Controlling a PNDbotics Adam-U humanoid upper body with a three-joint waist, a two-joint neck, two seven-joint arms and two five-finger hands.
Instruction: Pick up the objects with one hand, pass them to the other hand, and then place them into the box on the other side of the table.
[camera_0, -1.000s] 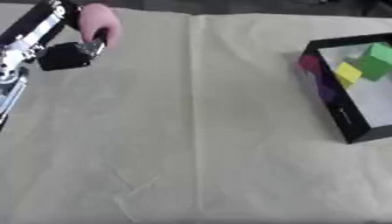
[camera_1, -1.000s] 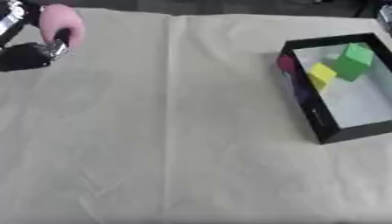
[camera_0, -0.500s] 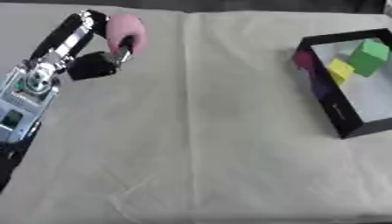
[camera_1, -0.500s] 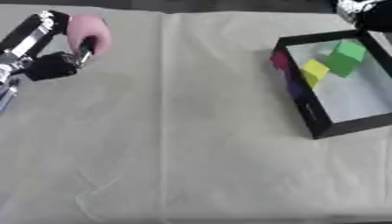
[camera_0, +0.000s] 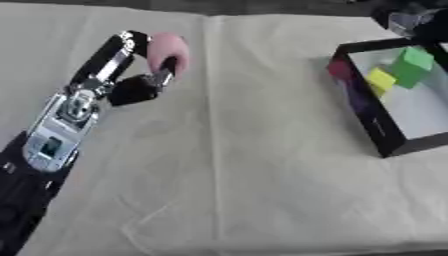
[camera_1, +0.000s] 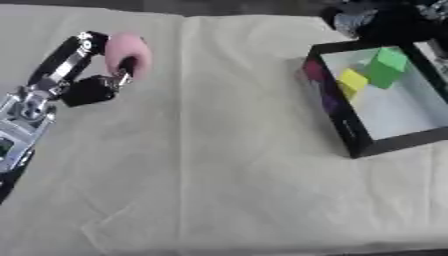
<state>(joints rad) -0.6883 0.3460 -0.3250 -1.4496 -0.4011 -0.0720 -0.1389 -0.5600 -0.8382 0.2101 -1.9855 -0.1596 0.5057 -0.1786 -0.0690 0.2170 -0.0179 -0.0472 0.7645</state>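
Note:
A rounded pink object (camera_0: 164, 47) is held above the cloth at the upper left, with the fingers of my left hand (camera_0: 137, 89) curled round it. The left arm comes in from the lower left corner. At the right stands a black box (camera_0: 368, 118) with a pale floor. Inside it lie a green block and a yellow block; dark magenta and purple patches show on the outside of the left wall. My right hand (camera_1: 383, 21) shows as a dark blurred shape at the upper right, just beyond the box's far edge; its fingers cannot be made out.
A cream cloth (camera_0: 245, 165) with a lengthwise fold covers the table. Its far edge runs along the top of the view. Between my left hand and the box lies a wide strip of bare cloth.
My left arm has swung right toward the middle, carrying the pink object. The right hand has come into view at the upper right, above the box.

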